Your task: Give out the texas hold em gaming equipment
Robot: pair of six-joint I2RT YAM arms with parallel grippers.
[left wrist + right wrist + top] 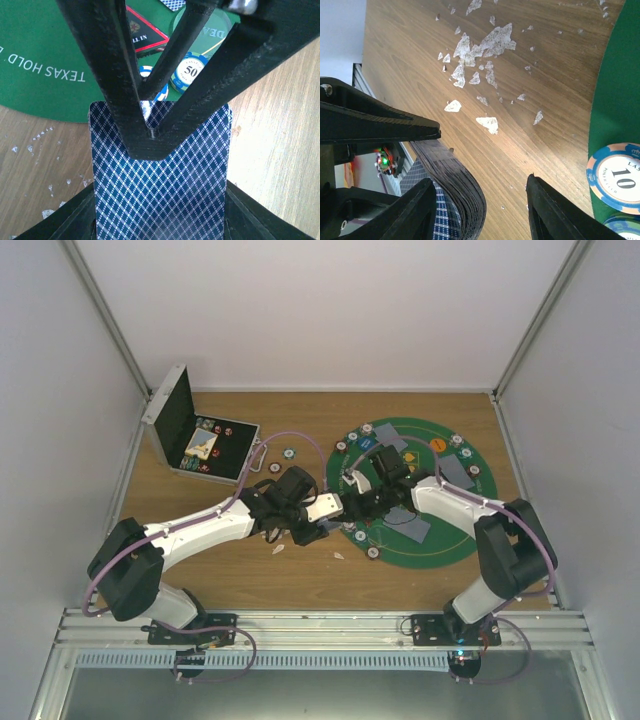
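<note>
Held in the left gripper [338, 506]: a deck of playing cards [160, 190], over the middle of the counter [300, 580], just off the left edge of the green mat [445, 540]. Straddling the deck with jaws partly open, contact impossible to tell: the right gripper [480, 180]. On the mat by that edge: poker chips [190, 70] and a red-black triangular token [145, 32]. Scattered on the bare wood: white scraps [485, 45].

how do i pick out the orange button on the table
On the right half of the wooden table lies a round green mat. Near its far rim, right of centre, sits the orange button: the only plain orange disc among stripe-edged chips and grey-blue cards.
</note>
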